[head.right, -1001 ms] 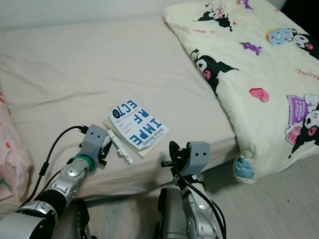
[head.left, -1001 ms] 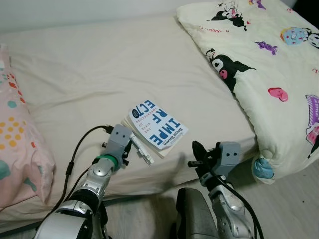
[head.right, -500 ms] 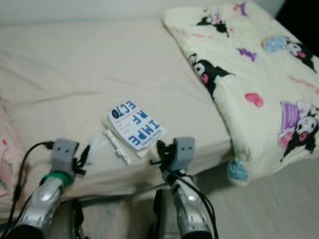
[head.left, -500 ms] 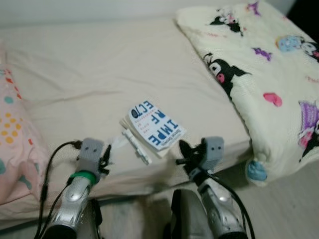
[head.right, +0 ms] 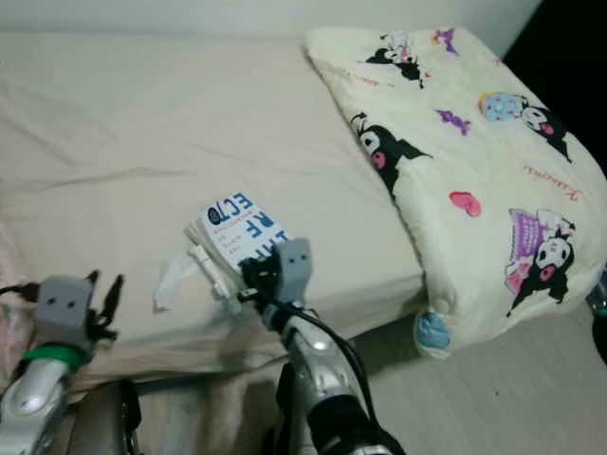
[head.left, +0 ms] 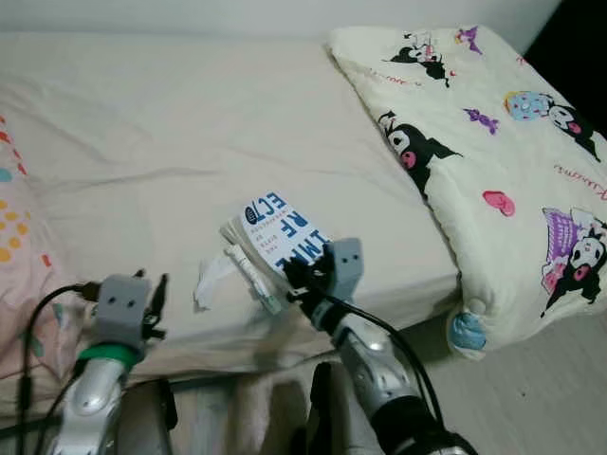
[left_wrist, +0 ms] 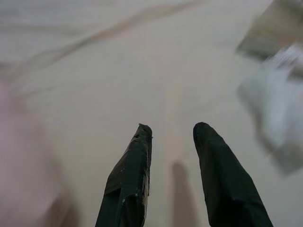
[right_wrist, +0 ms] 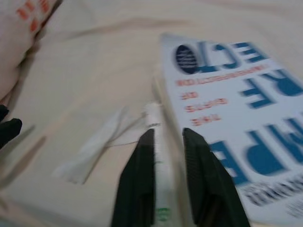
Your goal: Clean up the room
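Note:
A blue-and-white book (head.left: 273, 230) lies on the bed sheet (head.left: 171, 123) near its front edge. A thin white tube (head.left: 251, 275) rests along the book's left side, and a crumpled white tissue (head.left: 211, 280) lies just left of that. My right gripper (head.left: 296, 277) hovers over the book's near edge. In the right wrist view its fingers (right_wrist: 142, 179) stand slightly apart, open, with the tube (right_wrist: 158, 156) seen between them, the book (right_wrist: 236, 109) on one side and the tissue (right_wrist: 94, 151) on the other. My left gripper (head.left: 156, 303) is open over bare sheet, left of the tissue.
A thick cream quilt with cartoon characters (head.left: 493, 142) covers the bed's right side and hangs over the edge. A pink patterned pillow (head.left: 14, 218) lies at the left. Pale floor (head.left: 541, 398) shows at the lower right, past the mattress edge.
My right gripper has moved forward and left, from off the bed's edge to over the book and tube. My left gripper has drawn back left, away from the tube, uncovering the tissue. The camera shifted.

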Robot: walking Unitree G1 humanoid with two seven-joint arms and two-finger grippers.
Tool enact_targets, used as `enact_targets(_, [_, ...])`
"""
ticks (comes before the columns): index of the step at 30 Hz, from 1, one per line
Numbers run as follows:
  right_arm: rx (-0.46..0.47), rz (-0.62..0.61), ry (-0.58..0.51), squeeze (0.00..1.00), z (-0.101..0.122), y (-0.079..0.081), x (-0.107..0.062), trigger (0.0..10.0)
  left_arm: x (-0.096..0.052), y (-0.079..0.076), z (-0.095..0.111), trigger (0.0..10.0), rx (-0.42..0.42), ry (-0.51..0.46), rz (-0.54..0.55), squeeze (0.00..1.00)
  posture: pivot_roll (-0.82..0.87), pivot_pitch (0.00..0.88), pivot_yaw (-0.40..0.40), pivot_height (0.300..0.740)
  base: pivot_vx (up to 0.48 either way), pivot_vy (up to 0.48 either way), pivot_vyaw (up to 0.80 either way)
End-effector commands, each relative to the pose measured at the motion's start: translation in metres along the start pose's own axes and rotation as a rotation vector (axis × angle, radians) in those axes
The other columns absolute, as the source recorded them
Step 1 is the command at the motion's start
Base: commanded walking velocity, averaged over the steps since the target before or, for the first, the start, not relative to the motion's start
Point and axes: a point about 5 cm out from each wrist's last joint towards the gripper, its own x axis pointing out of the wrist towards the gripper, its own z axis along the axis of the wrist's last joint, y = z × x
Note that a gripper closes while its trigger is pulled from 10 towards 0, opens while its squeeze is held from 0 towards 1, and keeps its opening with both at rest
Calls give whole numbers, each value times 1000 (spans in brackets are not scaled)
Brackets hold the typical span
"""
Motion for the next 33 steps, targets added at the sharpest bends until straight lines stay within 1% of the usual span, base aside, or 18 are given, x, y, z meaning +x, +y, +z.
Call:
enact_targets(1, [13,29,39,1000,-9,6,3,10000,-8,-1,-5,10000,48,38,-13,0,66,172,-155,571,0,0,0])
enact_targets(5, [14,51,52,1000,-8,9,7,10000,-14,3,-8,10000,92,53,-10,0,75,180,-167,571,0,0,0])
enact_targets(6, [14,61,62,1000,-9,11,9,10000,-19,0,-10,10000,100,57,-46,0,78,182,-169,571,0,0,0])
enact_targets(7, [14,61,62,1000,-9,11,9,10000,-19,0,-10,10000,100,57,-46,0,78,182,-169,571,0,0,0])
enact_targets(8, [11,70,71,1000,-9,12,11,10000,-25,-4,-12,10000,110,60,-87,0,78,182,-169,571,0,0,0])
enact_targets(9, [8,83,82,1000,-10,14,13,10000,-42,-15,-18,10000,116,86,-176,0,82,182,-171,571,0,0,0])
enact_targets(10, [8,83,82,1000,-10,14,13,10000,-42,-15,-18,10000,116,86,-176,0,82,182,-171,571,0,0,0])
enact_targets(11, [8,87,83,1000,-10,14,14,10000,-51,-19,-22,10000,117,107,-206,0,83,183,-171,571,0,0,0])
enact_targets(12, [8,90,83,1000,-10,14,14,10000,-54,-20,-24,10000,115,120,-208,0,83,183,-171,571,0,0,0])
enact_targets(13, [8,90,83,1000,-10,14,14,10000,-54,-20,-24,10000,115,120,-208,0,83,183,-171,571,0,0,0])
enact_targets(16, [15,106,85,1000,-11,16,15,10000,-72,-24,-34,10000,86,177,-213,0,87,188,-171,571,0,0,0])
enact_targets(18, [9,112,92,1000,-11,17,16,10000,-79,-26,-36,10000,77,192,-209,0,89,189,-171,571,0,0,0])
enact_targets(21, [0,113,98,1000,-12,18,16,10000,-83,-26,-37,10000,80,201,-202,0,90,191,-171,571,0,0,0])
enact_targets(24, [-32,100,114,1000,-14,19,17,10000,-88,-24,-40,10000,83,218,-178,0,92,193,-173,571,0,0,0])
enact_targets(25, [-65,83,127,518,-15,20,18,10000,-90,-22,-40,10000,76,228,-152,0,97,198,-176,571,0,0,0])
enact_targets(26, [-65,83,127,518,-15,20,18,10000,-90,-22,-40,10000,76,228,-152,0,97,198,-176,571,0,0,0])
enact_targets(27, [-76,77,132,0,-15,20,18,10000,-91,-21,-40,10000,74,230,-146,0,98,199,-176,571,0,0,0])
enact_targets(33, [-119,59,159,0,-20,19,17,10000,-95,-17,-39,10000,71,236,-134,0,104,200,-172,571,0,0,0])
